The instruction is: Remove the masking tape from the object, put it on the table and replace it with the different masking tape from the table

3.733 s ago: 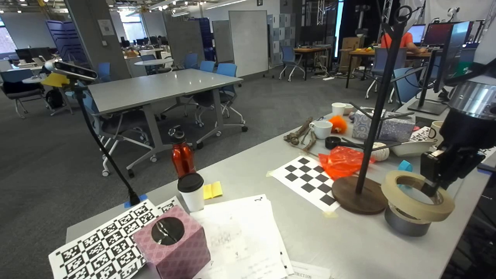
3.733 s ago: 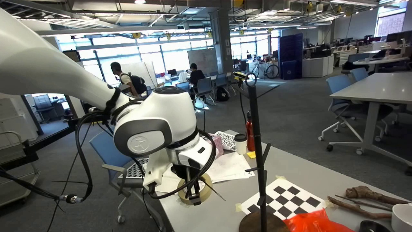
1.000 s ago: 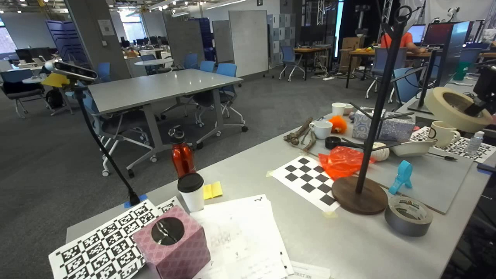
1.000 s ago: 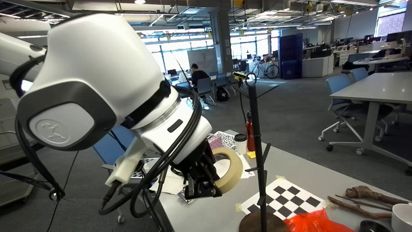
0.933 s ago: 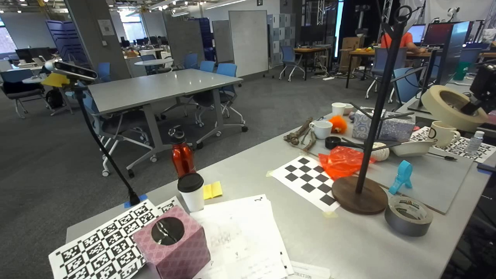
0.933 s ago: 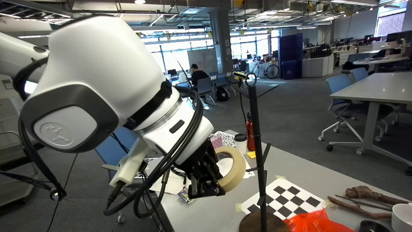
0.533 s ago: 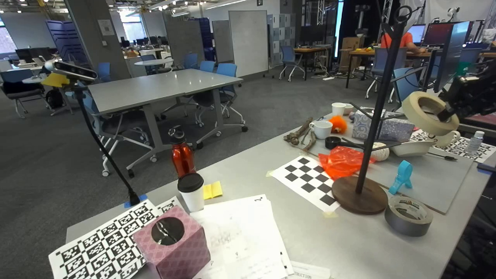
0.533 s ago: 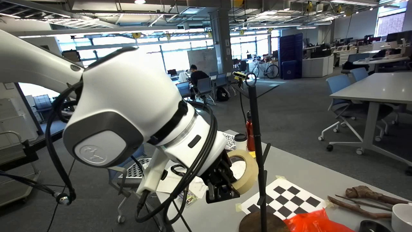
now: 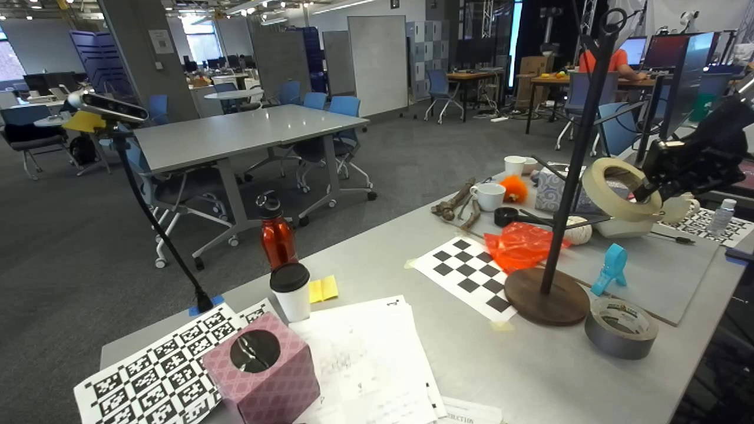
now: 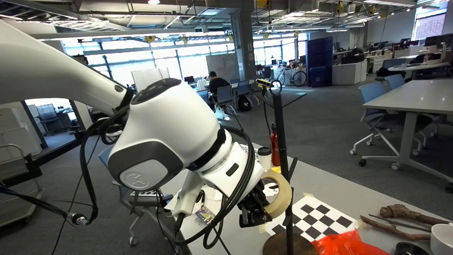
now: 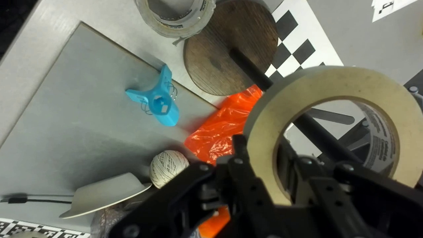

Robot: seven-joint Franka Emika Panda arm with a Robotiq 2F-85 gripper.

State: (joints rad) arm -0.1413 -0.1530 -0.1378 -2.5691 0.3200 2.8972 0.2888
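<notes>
In an exterior view I have the masking tape [image 9: 607, 200] tilted aloft: removal done, I judge, with no roll hanging on the stand. In an exterior view it overlaps the stand [image 10: 282, 141], contact unclear. In the wrist view my claw [image 11: 262, 148] is clenched on smooth beige tape; the base [image 11: 214, 49] is grained wood.

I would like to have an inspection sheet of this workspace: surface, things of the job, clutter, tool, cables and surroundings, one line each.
Surface: light grey table, papers lying on it.
Things of the job: tan masking tape held in the air; stand upright, no roll seen hanging on it; contact between both cannot be told.
Clutter: grey tape roll beside the stand, blue clip, red plastic bag, tissue box.
Tool: shut on the tape's rim.
Cables: black, looped along the robot arm.
Surroundings: blue chairs, seated person in background.
</notes>
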